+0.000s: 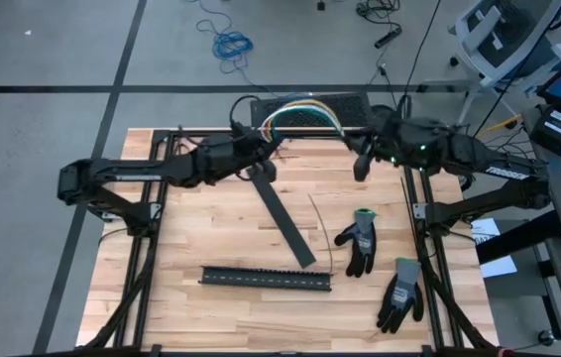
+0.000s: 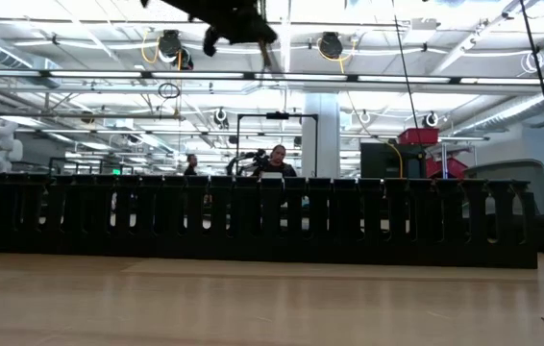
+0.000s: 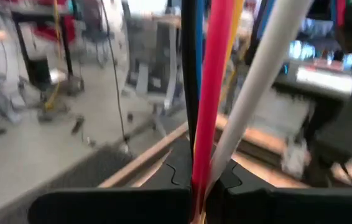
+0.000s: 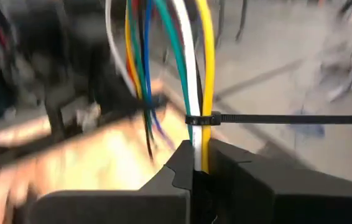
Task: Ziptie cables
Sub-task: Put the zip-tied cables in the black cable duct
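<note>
cables clenched at both ends by left fingers and right fingers | zip tie looped beside right fingers | risk: wires may be slipped loose if pulled apart

On the wooden counter there's a black slotted strip lying near the front edge, a flat black bar angled above it, and two gray-black gloves off to the right.

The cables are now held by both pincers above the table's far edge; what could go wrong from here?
1. The zip tie sits just above the right pincer; pulling could slide it along the cables.
2. The left pincer clamps only some wires; loose ones may slip out.
</note>
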Controlling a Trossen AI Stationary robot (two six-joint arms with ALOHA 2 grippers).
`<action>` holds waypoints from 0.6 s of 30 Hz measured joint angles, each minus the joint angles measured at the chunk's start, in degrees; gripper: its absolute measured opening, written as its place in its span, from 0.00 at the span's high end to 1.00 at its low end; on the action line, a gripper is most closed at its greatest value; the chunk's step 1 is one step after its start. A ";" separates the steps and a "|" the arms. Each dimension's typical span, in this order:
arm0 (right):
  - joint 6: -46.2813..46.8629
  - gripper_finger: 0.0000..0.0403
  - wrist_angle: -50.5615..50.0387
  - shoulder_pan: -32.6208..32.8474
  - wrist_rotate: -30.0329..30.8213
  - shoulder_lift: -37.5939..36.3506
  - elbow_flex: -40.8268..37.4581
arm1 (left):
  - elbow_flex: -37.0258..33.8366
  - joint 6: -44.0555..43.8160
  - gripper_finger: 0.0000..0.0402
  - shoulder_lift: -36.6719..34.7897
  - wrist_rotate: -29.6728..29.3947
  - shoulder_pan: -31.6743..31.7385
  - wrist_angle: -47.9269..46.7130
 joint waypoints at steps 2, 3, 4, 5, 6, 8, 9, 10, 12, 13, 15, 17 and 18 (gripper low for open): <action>2.84 0.98 -4.83 0.90 -2.52 0.12 0.00 | 0.01 -1.69 0.98 -2.52 1.91 -0.78 -5.95; 4.55 0.98 -7.02 1.39 -4.17 0.21 0.00 | 0.06 -2.93 0.98 -4.07 2.46 -1.46 -10.22; 6.33 0.98 -9.37 2.00 -5.70 0.41 0.00 | 0.06 -4.30 0.98 -5.44 2.62 -2.26 -15.04; 8.15 0.98 -11.88 2.84 -7.21 0.72 0.00 | 0.06 -5.70 0.98 -6.65 2.70 -3.29 -19.06; 9.77 0.98 -14.07 3.70 -8.67 1.09 0.00 | 0.06 -6.50 0.98 -7.83 2.80 -4.44 -22.70; 11.98 0.98 -18.08 5.63 -10.81 2.26 -0.02 | 0.04 -8.57 0.98 -9.82 2.85 -7.00 -30.04; 13.03 0.98 -19.86 6.65 -11.90 2.88 0.00 | 0.04 -10.09 0.98 -10.92 3.09 -8.21 -32.96; 14.27 0.98 -21.42 7.63 -13.24 3.71 -0.02 | 0.04 -11.46 0.98 -11.93 3.91 -9.40 -36.30; 15.97 0.98 -23.19 9.62 -16.76 5.73 -0.02 | 0.04 -13.98 0.98 -13.58 6.07 -11.74 -43.07; 16.66 0.98 -23.45 10.71 -18.94 6.91 -0.02 | 0.04 -15.64 0.98 -14.31 7.32 -12.86 -46.58; 17.71 0.98 -23.48 12.93 -22.88 9.36 -0.02 | 0.04 -19.02 0.98 -15.26 9.79 -15.21 -52.85; 18.89 0.98 -23.27 15.03 -25.52 11.84 -0.02 | 0.04 -20.68 0.98 -16.23 12.32 -17.38 -56.52; 19.22 0.98 -22.91 16.04 -26.47 13.16 -0.02 | 0.04 -21.11 0.98 -16.52 13.56 -18.40 -58.31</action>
